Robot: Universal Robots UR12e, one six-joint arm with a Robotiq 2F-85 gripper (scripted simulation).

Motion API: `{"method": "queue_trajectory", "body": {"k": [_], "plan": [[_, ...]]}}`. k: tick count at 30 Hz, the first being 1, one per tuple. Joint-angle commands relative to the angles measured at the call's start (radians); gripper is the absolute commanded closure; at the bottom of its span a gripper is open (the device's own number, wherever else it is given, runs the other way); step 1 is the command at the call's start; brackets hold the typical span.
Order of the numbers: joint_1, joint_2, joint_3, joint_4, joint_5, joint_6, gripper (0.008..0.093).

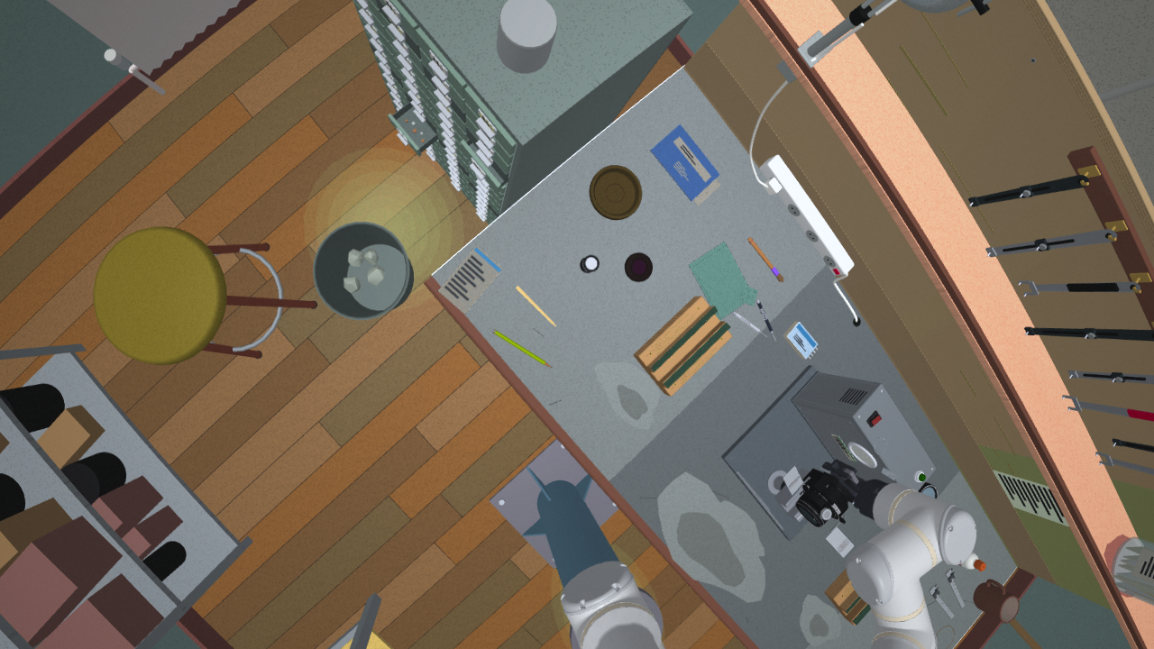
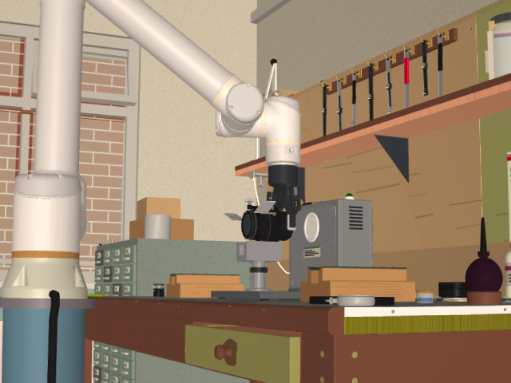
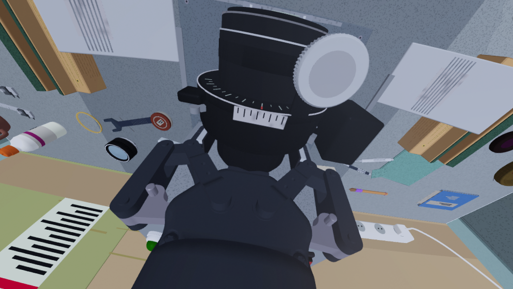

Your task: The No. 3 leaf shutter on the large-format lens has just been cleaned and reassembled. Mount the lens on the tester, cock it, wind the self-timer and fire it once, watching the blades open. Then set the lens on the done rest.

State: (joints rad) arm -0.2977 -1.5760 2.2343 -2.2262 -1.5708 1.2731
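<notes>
The black large-format lens [image 2: 264,226] [image 3: 265,89] [image 1: 823,492] sits on the tester's grey post mount [image 2: 258,251], its barrel horizontal, in front of the grey tester box [image 2: 330,239] [image 1: 859,420]. A round knurled grey knob [image 3: 331,70] sits on the lens's upper side. My gripper [image 2: 289,206] [image 3: 247,158] hangs straight down over the rear of the lens, closed and holding it, its fingers on either side of the barrel. A wooden rest with green strips [image 1: 683,345] [image 2: 204,284] lies left of the tester, and another [image 2: 358,284] lies in front.
A brown round dish [image 1: 616,192] lies at the bench's far end beside a blue notebook [image 1: 684,164]. A power strip [image 1: 807,214] runs along the back wall. A shelf [image 2: 392,123] with hanging tools overhangs the tester. A rubber blower [image 2: 483,272] stands at the right.
</notes>
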Motion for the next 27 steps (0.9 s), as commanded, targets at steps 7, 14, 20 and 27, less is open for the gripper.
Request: {"method": "queue_trajectory", "body": {"k": [7,14,20,27], "plan": [[0.0,-0.015,-0.013,0.024,0.0,0.0,0.008],[0.0,-0.036,-0.031,0.063,0.0,0.0,0.008],[0.0,-0.045,-0.04,0.082,0.0,0.0,0.008],[0.0,-0.052,-0.046,0.095,0.0,0.0,0.008]]}}
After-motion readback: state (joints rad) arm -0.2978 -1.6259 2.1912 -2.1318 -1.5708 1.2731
